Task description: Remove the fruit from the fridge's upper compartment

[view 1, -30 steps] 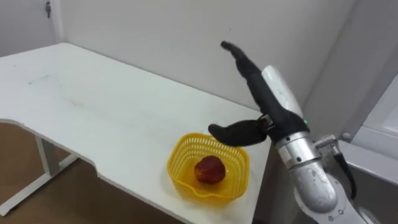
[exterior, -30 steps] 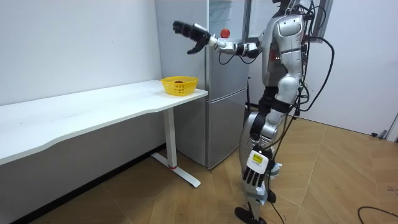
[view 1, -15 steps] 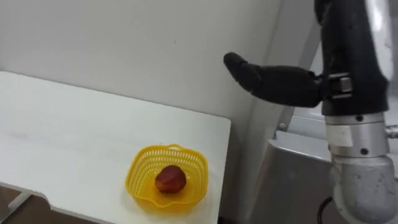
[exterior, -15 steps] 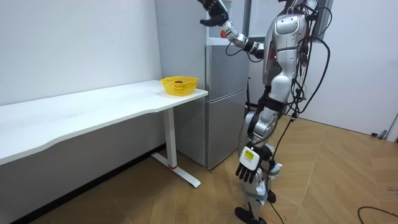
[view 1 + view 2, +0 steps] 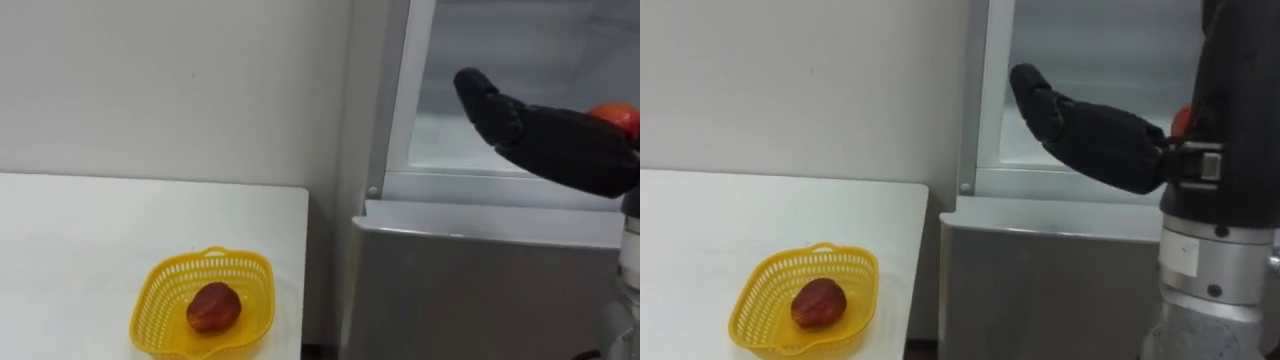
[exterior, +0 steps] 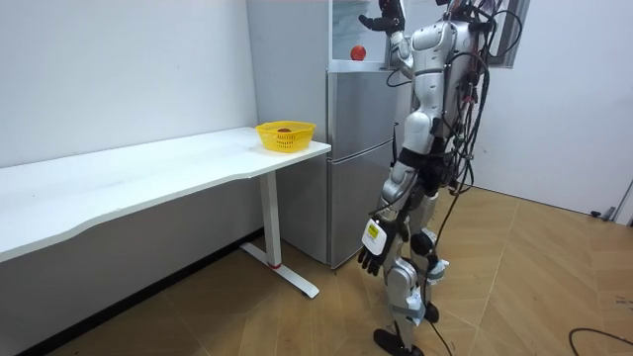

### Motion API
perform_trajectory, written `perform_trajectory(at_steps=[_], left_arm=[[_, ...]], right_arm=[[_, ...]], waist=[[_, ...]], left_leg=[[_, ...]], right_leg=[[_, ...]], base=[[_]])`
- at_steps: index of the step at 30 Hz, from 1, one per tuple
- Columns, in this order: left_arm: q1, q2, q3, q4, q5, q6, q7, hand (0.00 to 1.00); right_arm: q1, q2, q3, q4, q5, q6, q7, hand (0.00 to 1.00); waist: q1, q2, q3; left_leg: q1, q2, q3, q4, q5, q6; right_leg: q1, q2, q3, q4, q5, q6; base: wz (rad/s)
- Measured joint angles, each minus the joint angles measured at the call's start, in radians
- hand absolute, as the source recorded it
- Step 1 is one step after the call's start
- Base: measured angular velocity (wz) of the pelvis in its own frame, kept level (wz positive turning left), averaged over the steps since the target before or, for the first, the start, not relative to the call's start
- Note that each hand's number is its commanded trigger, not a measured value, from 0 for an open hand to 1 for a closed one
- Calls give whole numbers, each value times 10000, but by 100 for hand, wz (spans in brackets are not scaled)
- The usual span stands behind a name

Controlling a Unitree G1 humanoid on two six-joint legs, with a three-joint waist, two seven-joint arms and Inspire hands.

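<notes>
Red fruit (image 5: 622, 115) on the shelf of the open upper fridge compartment (image 5: 520, 50), far right, partly hidden behind the right hand (image 5: 545, 140). The hand reaches in with fingers straight, holding nothing (reach step; no grasp yet). The next move likely calls for cupping the fruit and closing. Left hand (image 6: 372, 259) hangs relaxed. Yellow basket (image 5: 158, 300) sits near left on the table (image 5: 90, 240).

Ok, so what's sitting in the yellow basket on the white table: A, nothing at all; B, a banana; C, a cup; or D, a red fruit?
D: a single red fruit lies inside the yellow basket, which stands on the white table.
</notes>
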Motion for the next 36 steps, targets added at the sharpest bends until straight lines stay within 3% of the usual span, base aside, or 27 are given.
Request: perform_trajectory(at_steps=[8, 13, 23, 25, 27, 32, 36], left_arm=[[258, 36, 11, 9, -4, -39, 44, 0], [390, 59, 15, -112, -3, -36, 4, 0], [417, 186, 17, -134, -13, -34, -104, 0], [429, 191, 18, -115, -14, -32, -107, 0], [472, 178, 11, -123, -15, -17, -136, 0], [527, 194, 15, -127, -22, -1, -220, 0], [507, 284, 19, -147, -25, -12, -313, 0]], right_arm=[[395, -58, -326, 78, 668, -18, -66, 0], [561, -58, -602, 413, 1229, 17, -60, 0], [560, -237, -851, 1818, 1653, 158, -320, 0], [559, -273, -856, 2021, 1637, 236, -318, 0], [559, -320, -857, 2368, 1613, 302, -289, 0], [558, -331, -895, 2523, 1618, 389, -294, 0], [474, -793, -923, 3165, 1671, 402, -291, 0]], waist=[[-240, -146, 38], [-296, -98, 69], [-277, -166, -24], [-296, -156, -16], [-311, -149, 42], [-314, -119, 61], [-313, -138, 44]], left_leg=[[93, 4, 12, 8, 0, 0], [50, 5, 6, -1, -12, 5], [-27, -4, -178, 160, -8, 6], [-17, -6, -254, 162, -8, 6], [99, -4, -234, 148, -7, 5], [91, -11, -229, 147, -8, 5], [85, -15, -280, 147, -8, 5]], right_leg=[[36, -4, -7, 4, 1, 0], [20, -8, -9, 22, 3, 1], [64, -25, -151, 4, 4, 0], [107, -34, -229, -2, 4, 0], [216, -39, -249, -23, 3, 1], [252, -44, -245, -22, 0, 2], [298, -48, -276, -42, -3, 5]], base=[[0], [0], [5], [10], [2], [0], [3]])
